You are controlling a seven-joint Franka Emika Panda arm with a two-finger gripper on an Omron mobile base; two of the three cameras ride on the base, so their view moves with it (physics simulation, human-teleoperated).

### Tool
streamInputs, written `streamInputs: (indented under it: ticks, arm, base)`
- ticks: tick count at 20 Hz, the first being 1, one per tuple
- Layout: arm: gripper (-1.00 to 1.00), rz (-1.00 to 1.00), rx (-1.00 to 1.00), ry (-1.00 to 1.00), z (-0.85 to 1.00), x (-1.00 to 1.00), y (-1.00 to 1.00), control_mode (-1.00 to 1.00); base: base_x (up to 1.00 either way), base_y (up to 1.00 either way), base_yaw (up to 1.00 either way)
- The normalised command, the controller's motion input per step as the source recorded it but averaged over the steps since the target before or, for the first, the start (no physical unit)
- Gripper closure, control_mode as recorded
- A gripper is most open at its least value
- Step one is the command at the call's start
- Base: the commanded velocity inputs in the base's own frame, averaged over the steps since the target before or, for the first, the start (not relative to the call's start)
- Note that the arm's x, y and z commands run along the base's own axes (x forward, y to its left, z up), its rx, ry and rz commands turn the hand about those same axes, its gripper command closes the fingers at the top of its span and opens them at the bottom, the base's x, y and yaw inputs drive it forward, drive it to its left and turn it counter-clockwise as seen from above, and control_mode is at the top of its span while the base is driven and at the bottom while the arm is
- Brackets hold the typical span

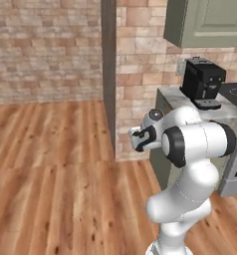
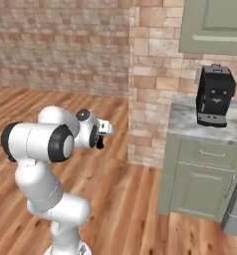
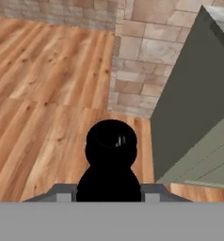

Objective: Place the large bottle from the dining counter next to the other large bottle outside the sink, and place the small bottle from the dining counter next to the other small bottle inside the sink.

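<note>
The gripper (image 3: pixel 109 195) is closed on the small black bottle (image 3: pixel 110 162), carried above the wood floor (image 1: pixel 51 164). Ahead stands a brick pillar (image 2: pixel 153 74); right, a worktop (image 2: pixel 190 119) carrying a coffee machine (image 2: pixel 215 97).

We see a wooden plank floor (image 1: pixel 51 169) running back to a brick wall (image 1: pixel 46 50), where a brick pillar (image 2: pixel 153 84) juts forward. Beside it stands a grey-green cabinet (image 2: pixel 202 184) with a marble top (image 2: pixel 182 119) carrying a black coffee machine (image 2: pixel 215 97). A matching wall cupboard (image 2: pixel 212 25) hangs above.
</note>
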Motion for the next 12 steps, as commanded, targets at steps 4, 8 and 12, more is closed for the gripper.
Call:
streamInputs:
  ticks: [4, 8, 12]
  arm:
    - [1.0, 0.0, 0.0, 0.0, 0.0, 0.0, 0.0, 1.0]
    - [1.0, 0.0, 0.0, 0.0, 0.0, 0.0, 0.0, 1.0]
    - [1.0, 0.0, 0.0, 0.0, 0.0, 0.0, 0.0, 1.0]
  base:
    - [0.0, -0.41, -0.36]
    - [0.0, -0.42, -0.36]
    - [0.0, -0.39, -0.34]
